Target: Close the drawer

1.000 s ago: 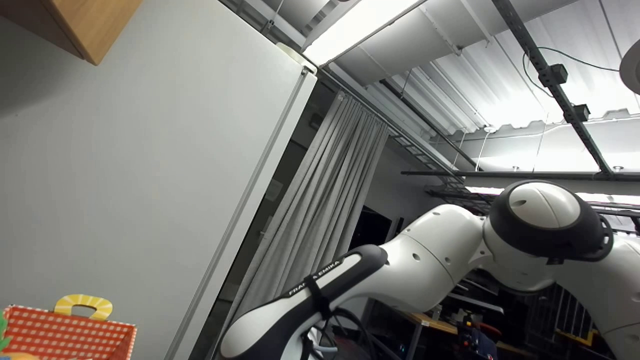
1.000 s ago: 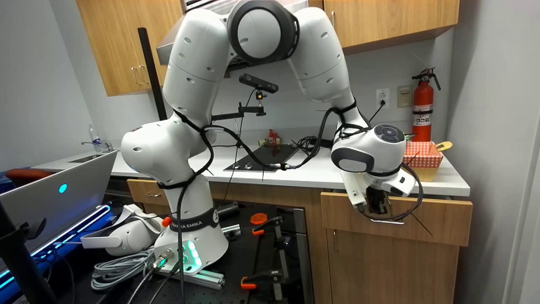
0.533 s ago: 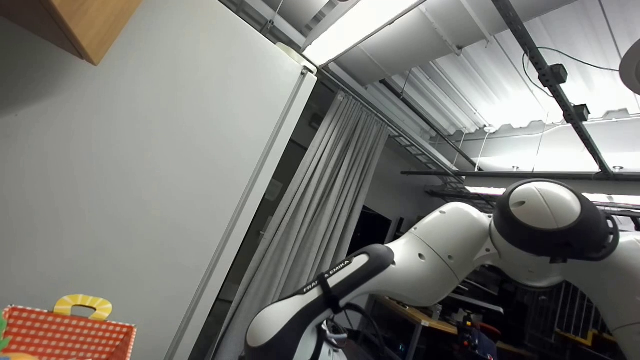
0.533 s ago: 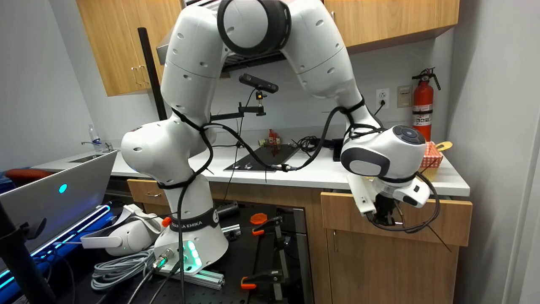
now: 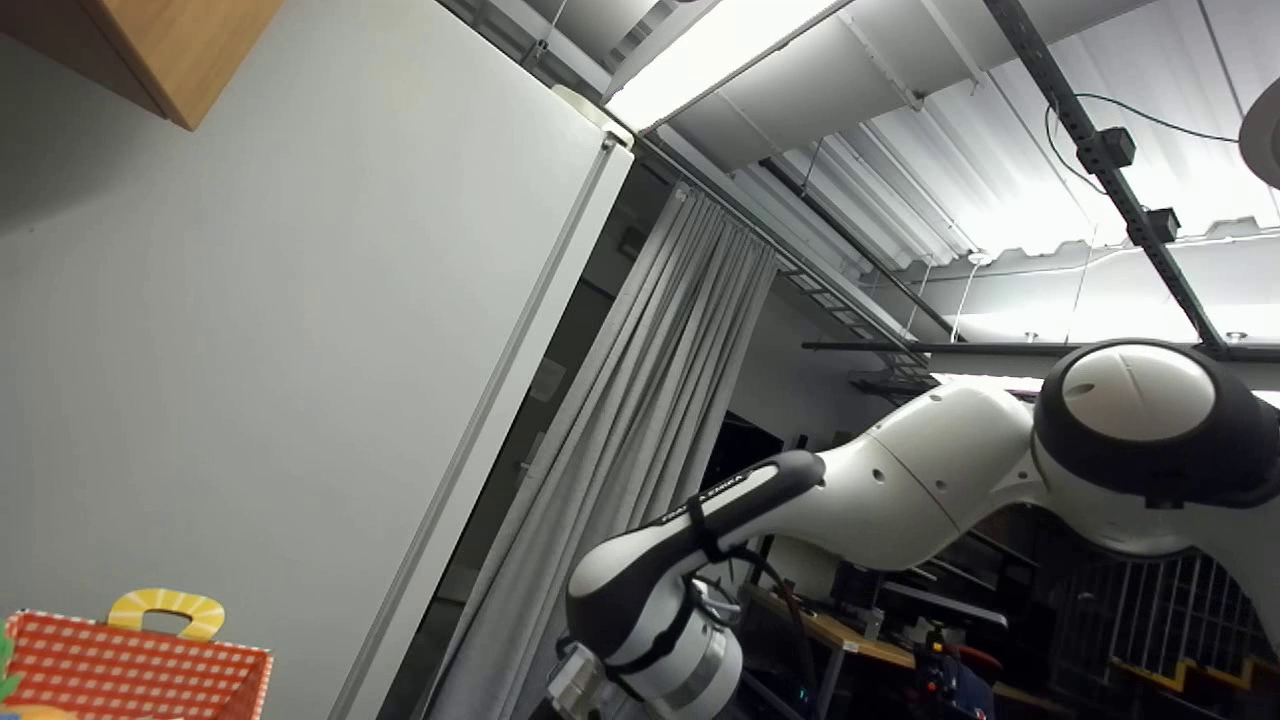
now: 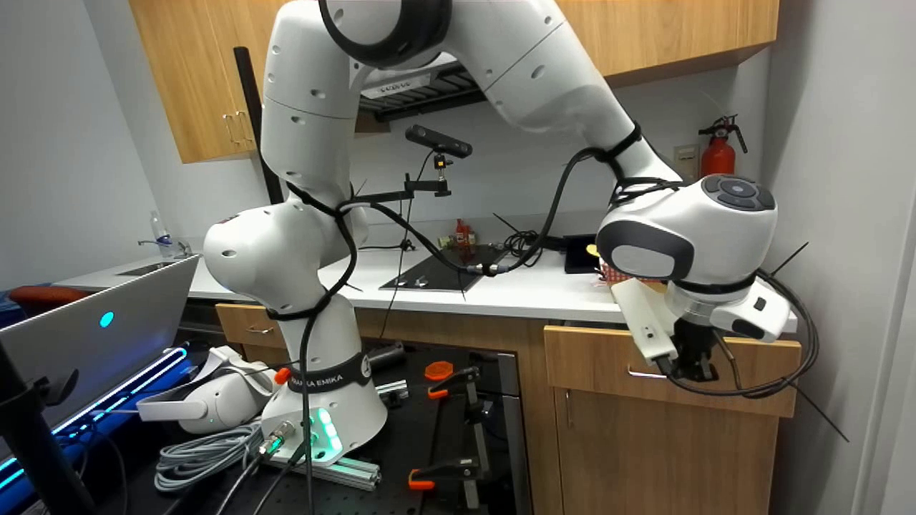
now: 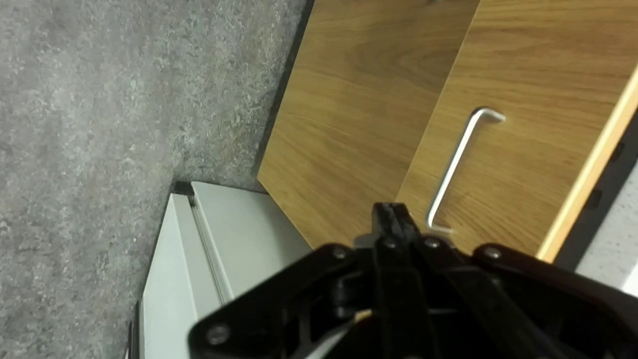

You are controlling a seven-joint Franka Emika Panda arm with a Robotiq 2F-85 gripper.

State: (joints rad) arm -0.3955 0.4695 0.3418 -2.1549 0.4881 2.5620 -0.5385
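In an exterior view, a silver laptop [image 6: 122, 329] stood at the far left, a white headset [image 6: 215, 400] just beside it and a grey cable coil [image 6: 207, 458] near that. Next came the robot's arm [image 6: 551, 79], arching rightward above a white surface [image 6: 544, 300] that carried a black cooktop [image 6: 429, 275]. Farther right, under the surface, was the drawer [image 6: 597, 365], partly out, its wooden front forward of the cabinet door [image 6: 665, 450] below. A metal handle [image 6: 646, 374] showed on that front, and just right of its visible part hung the jaws, overlapping the drawer in this view. Behind the arm at the right, the top of a red fire extinguisher [image 6: 718, 157] showed. In the wrist view, grey floor [image 7: 124, 99] lay at the left, then the cabinet door, then the drawer, a dark gap between its top edge and the surface. The jaws were closed tip to tip, nothing seen in their hold; whether they touched the drawer could not be told.
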